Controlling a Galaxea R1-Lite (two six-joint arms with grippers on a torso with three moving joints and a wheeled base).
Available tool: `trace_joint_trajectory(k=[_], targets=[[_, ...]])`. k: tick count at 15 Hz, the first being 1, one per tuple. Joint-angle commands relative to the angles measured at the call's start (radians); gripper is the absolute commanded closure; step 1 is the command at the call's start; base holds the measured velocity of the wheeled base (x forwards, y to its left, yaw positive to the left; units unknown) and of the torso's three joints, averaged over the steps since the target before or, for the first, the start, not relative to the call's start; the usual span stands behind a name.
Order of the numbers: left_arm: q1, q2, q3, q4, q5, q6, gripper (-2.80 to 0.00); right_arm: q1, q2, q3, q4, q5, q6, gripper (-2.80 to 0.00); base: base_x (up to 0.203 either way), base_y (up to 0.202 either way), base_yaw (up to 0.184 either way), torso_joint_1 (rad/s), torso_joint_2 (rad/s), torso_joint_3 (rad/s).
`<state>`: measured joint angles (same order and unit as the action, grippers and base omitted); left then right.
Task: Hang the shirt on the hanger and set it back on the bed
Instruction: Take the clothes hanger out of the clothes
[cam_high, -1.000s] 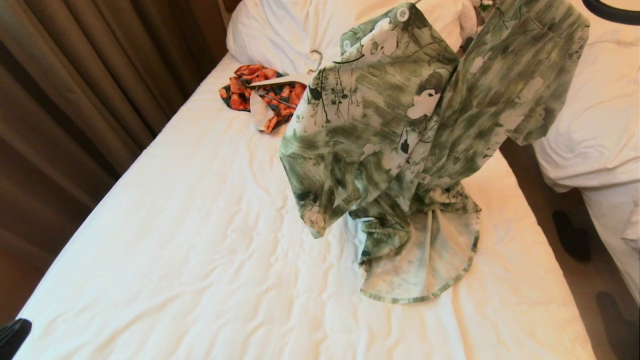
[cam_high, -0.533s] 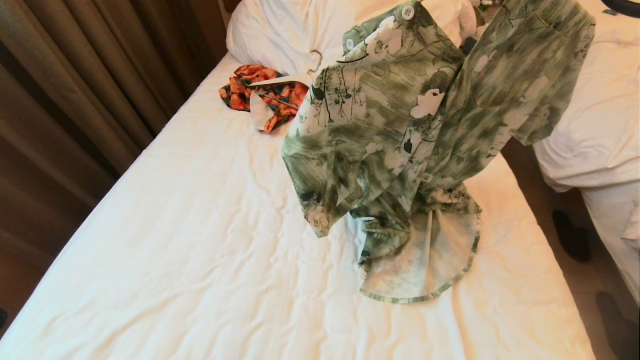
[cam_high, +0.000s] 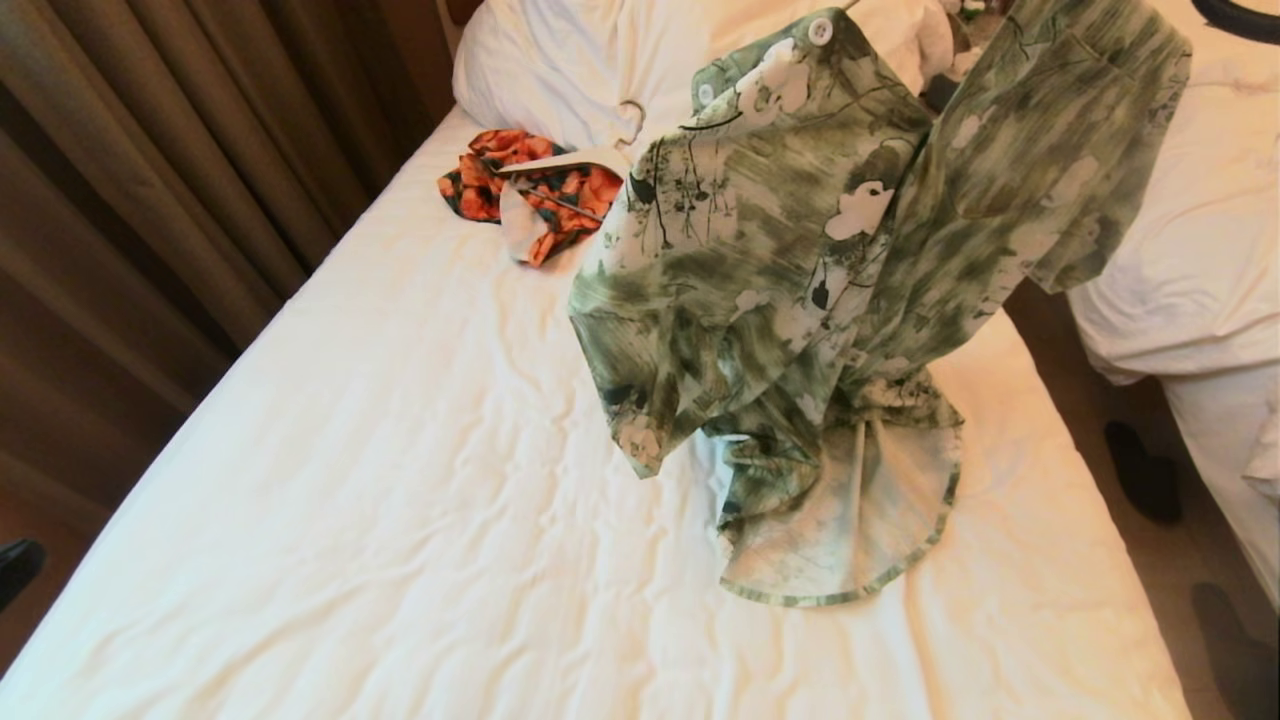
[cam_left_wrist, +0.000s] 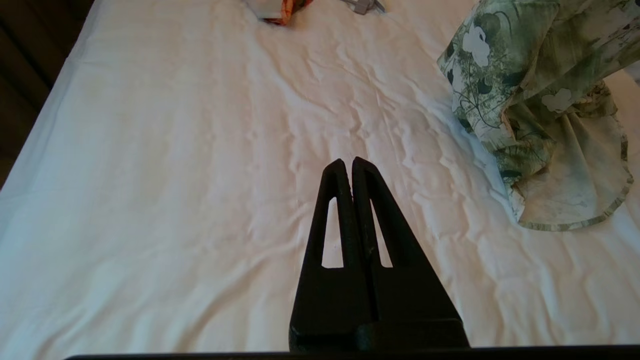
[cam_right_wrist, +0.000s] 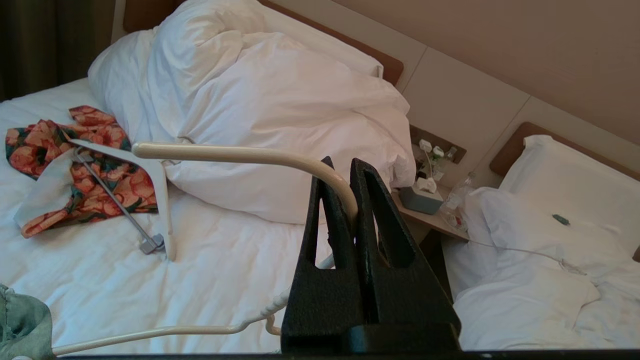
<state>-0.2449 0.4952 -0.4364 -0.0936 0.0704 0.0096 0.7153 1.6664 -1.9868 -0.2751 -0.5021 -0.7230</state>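
Note:
The green and white flowered shirt (cam_high: 800, 260) hangs in the air over the right half of the bed (cam_high: 400, 480), and its hem rests bunched on the sheet. It hangs from the cream hanger (cam_right_wrist: 235, 154). My right gripper (cam_right_wrist: 342, 162) is shut on the bend of the hanger's long hook, high above the bed. One thin hanger arm (cam_right_wrist: 150, 332) runs into the shirt's cloth (cam_right_wrist: 20, 320). My left gripper (cam_left_wrist: 350, 161) is shut and holds nothing, well above the bare sheet to the left of the shirt's hem (cam_left_wrist: 570, 200).
An orange-and-black floral garment (cam_high: 540, 190) with a thicker white hanger (cam_right_wrist: 150, 170) lies by the big pillow (cam_high: 560, 60). Brown curtains (cam_high: 150, 180) run along the left. To the right are a second bed (cam_high: 1190, 250), a nightstand (cam_right_wrist: 435, 200) and dark shoes (cam_high: 1145, 470) on the floor.
The hanging shirt has drifted slightly to the right. The dark tip of my left arm at the lower left edge has moved further up the view.

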Motion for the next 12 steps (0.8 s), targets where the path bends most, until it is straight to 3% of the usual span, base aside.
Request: trace_joint_trajectory(k=[1,6,12], targets=[[-0.003,0.079,-0.021,-0.009,-0.003,0.001,0.0,-0.002,0.013,0.0,-0.002,-0.003,-0.004,0.0,0.0,0.0,0.0,0.0,0.0,0.0],[-0.008,0.21,-0.014,-0.131,-0.041,-0.005,0.0,-0.005,0.03,0.0,-0.003,-0.004,-0.003,0.0,0.0,0.0,0.0,0.0,0.0,0.0],[-0.012,0.295,-0.041,-0.185,-0.114,-0.006,0.0,-0.004,0.046,0.0,-0.006,-0.004,-0.003,0.0,0.0,0.0,0.0,0.0,0.0,0.0]])
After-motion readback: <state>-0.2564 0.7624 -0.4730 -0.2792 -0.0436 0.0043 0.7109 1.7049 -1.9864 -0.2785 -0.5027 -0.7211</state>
